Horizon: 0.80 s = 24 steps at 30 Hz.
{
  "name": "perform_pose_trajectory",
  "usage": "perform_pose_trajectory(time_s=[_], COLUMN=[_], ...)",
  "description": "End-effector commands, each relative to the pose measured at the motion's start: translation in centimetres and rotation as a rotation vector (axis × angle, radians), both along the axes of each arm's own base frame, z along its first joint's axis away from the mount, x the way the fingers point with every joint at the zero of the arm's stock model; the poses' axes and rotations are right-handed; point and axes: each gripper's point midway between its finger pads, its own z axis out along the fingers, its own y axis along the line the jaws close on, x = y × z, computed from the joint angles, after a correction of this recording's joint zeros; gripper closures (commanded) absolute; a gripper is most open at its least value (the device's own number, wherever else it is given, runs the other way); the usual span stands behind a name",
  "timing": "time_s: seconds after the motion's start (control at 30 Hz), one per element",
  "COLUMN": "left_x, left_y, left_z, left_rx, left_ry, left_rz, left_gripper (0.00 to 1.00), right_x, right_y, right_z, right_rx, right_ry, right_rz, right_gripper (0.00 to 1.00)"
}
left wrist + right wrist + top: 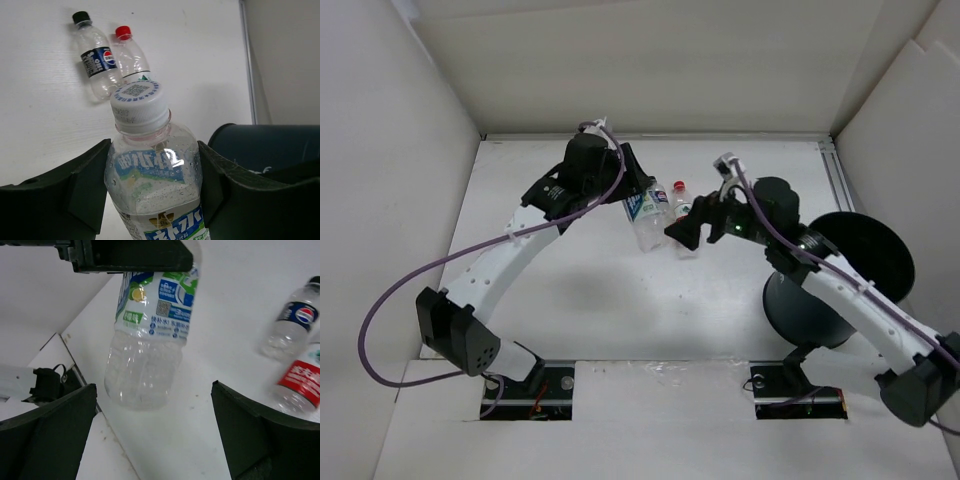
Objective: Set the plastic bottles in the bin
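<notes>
A white-capped bottle [145, 355] is clamped at its shoulder by the left tool [152, 192], whose jaws are part-closed on it, and it appears lifted off the tabletop [200, 60]. The right tool [155, 435] is spread wide and holds nothing. The bin [880, 255] stands to the right. The bottle should be carried fully over the bin's mouth before it is released.

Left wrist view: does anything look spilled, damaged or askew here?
Nothing stands out. The left gripper is shut on the white-capped bottle, whose cap is on. Beyond it, a black-capped bottle and a red-capped bottle lie on their sides on the table, both capped, with no spill visible.
</notes>
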Motion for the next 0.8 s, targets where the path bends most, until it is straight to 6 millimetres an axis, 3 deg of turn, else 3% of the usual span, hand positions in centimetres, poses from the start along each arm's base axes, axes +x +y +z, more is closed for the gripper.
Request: perform_pose_trajectory(time_s=[0.0,0.1,0.17,0.2,0.33,0.37,0.43,0.47,0.5,0.53,0.6,0.63,0.7,0.77], left_x=[-2.5,-3.2,-4.2,-4.4,-5.5,-5.5,-5.7,-5.6,-5.3,-5.2,-4.1,-3.6,-2.1,-1.4], left_y=[-0.7,-0.9,-1.4,-1.5,-2.2,-2.3,-2.2,-2.1,-2.1,-1.8,-0.7,0.0,2.7,4.2], left_z=[6.0,7.9,9.7,10.2,11.7,11.5,12.1,12.1,12.0,12.3,13.3,13.3,13.6,13.4], left_rx=[-0.067,-0.105,-0.147,-0.162,-0.215,-0.224,-0.232,-0.229,-0.228,-0.226,-0.208,-0.189,-0.153,-0.131], left_ry=[-0.120,-0.161,-0.210,-0.227,-0.265,-0.258,-0.274,-0.276,-0.282,-0.294,-0.325,-0.324,-0.311,-0.298], left_rz=[-0.136,-0.167,-0.223,-0.239,-0.297,-0.302,-0.303,-0.294,-0.284,-0.266,-0.182,-0.134,0.053,0.151], left_gripper=[1.00,1.00,1.00,1.00,1.00,1.00,0.73,0.56,0.35,0.00,0.00,0.00,0.00,0.00], right_x=[0.3,1.1,1.3,1.7,1.2,1.1,1.1,1.1,1.4,1.6,2.6,3.5,4.0,5.7], right_y=[4.0,6.6,8.0,8.7,10.6,10.9,11.0,11.0,10.6,10.3,8.5,7.0,4.1,-0.4], right_z=[5.5,4.2,4.3,3.2,3.1,3.1,3.3,3.3,3.9,3.8,4.9,4.3,5.5,4.9], right_rx=[0.098,0.076,0.099,0.091,0.161,0.174,0.191,0.191,0.202,0.200,0.201,0.169,0.148,0.076], right_ry=[-0.157,-0.129,-0.125,-0.110,-0.090,-0.085,-0.093,-0.093,-0.098,-0.099,-0.115,-0.096,-0.121,-0.107], right_rz=[0.101,0.118,0.127,0.146,0.235,0.254,0.254,0.254,0.220,0.197,0.106,0.049,-0.043,-0.232], right_gripper=[0.00,0.00,0.00,0.00,0.03,0.18,0.42,0.59,0.88,0.97,1.00,1.00,1.00,1.00])
